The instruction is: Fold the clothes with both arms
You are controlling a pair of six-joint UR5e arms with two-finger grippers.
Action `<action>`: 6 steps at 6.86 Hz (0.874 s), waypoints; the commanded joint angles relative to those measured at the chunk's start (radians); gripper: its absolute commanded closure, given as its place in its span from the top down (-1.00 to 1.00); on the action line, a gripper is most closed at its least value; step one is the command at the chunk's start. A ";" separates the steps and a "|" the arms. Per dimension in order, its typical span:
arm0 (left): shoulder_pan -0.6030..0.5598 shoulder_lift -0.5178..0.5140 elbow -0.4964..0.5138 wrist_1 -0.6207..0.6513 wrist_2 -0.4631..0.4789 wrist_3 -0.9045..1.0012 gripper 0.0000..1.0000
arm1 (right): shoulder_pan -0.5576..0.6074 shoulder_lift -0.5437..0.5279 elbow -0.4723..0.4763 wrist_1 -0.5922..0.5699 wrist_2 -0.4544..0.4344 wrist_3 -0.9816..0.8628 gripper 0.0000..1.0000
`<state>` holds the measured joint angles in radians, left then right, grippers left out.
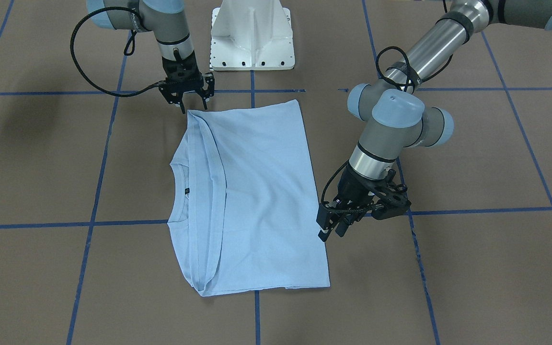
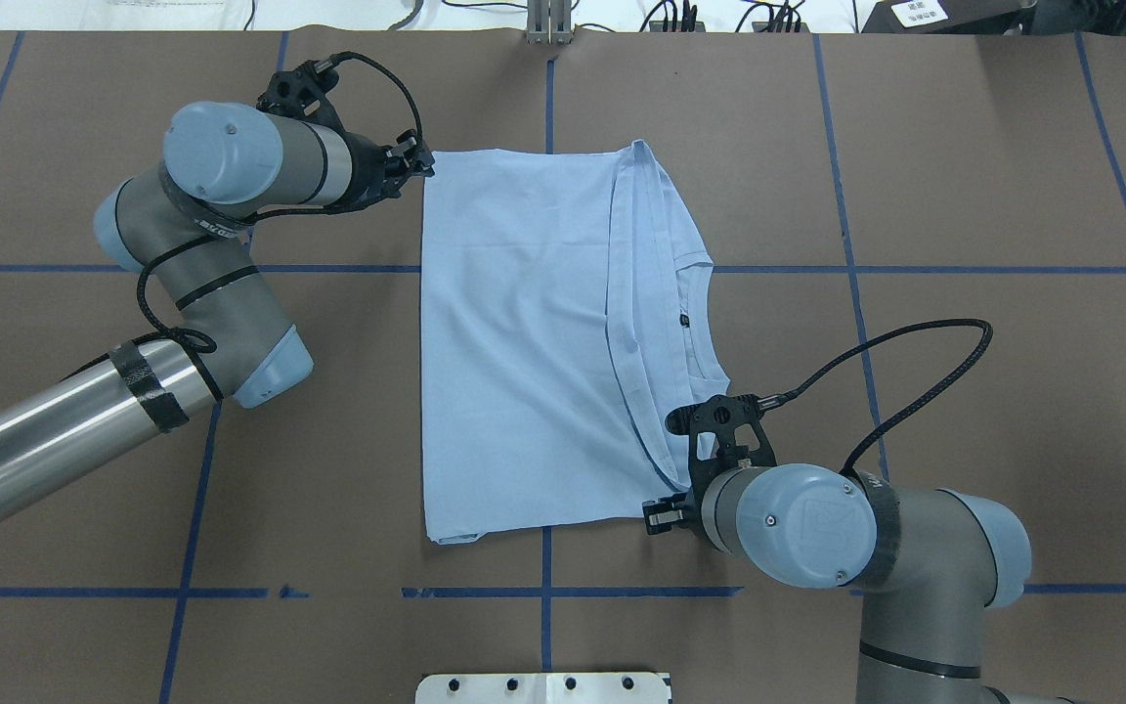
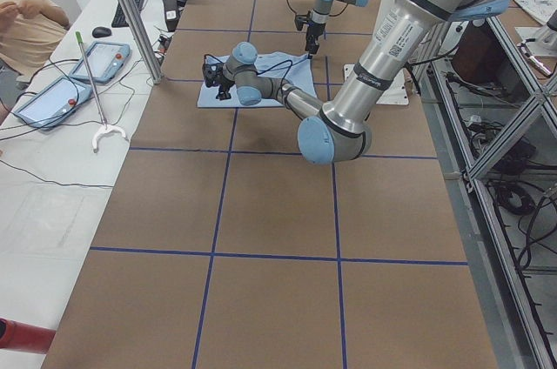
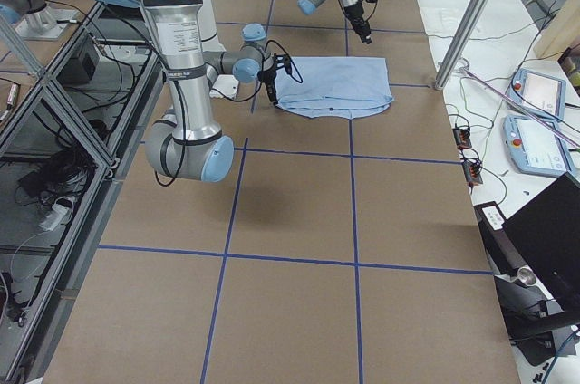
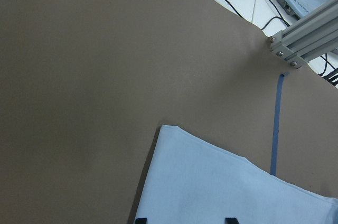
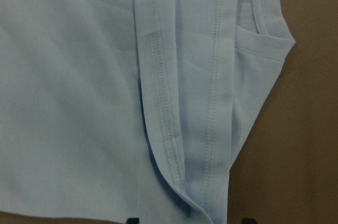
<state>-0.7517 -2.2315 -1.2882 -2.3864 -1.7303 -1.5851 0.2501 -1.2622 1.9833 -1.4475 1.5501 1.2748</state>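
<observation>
shirt (image 1: 266, 191): we see it flat mid-table, folded to a rough rectangle, with a stitched hem edge laid over toward the collar (image 1: 176, 191).
collar: on the robot's right side of the shirt, black label (image 1: 187, 190) showing inside it.
left gripper (image 1: 332, 233): jaws apart, holding nothing. it hovers by the shirt's far corner on the robot's left; its wrist view shows that corner just ahead of the fingertips.
right gripper (image 1: 193, 105): jaws apart, holding nothing. it sits over the shirt's near corner on the collar side; its wrist view shows stitched hems under the fingertips.
contact: the left gripper doesn't touch the cloth; we can't tell whether the right one does.
table (image 1: 472, 268): brown, blue tape (image 1: 65, 224) grid.
base (image 1: 252, 38): white, near the shirt but apart from it.
</observation>
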 commanded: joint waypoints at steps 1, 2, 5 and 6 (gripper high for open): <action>0.003 0.000 0.000 0.000 0.000 -0.001 0.16 | 0.018 0.014 -0.004 0.012 -0.005 0.364 0.48; 0.003 0.000 0.001 0.000 0.000 -0.001 0.16 | 0.020 0.045 -0.027 0.012 -0.005 0.538 0.48; 0.003 0.000 0.000 0.000 0.002 0.001 0.16 | 0.017 0.108 -0.125 0.015 -0.002 0.679 0.57; 0.003 0.000 -0.003 0.001 0.003 -0.001 0.16 | 0.020 0.100 -0.126 0.013 -0.001 0.679 0.57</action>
<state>-0.7486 -2.2314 -1.2893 -2.3865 -1.7289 -1.5850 0.2671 -1.1659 1.8699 -1.4333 1.5475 1.9440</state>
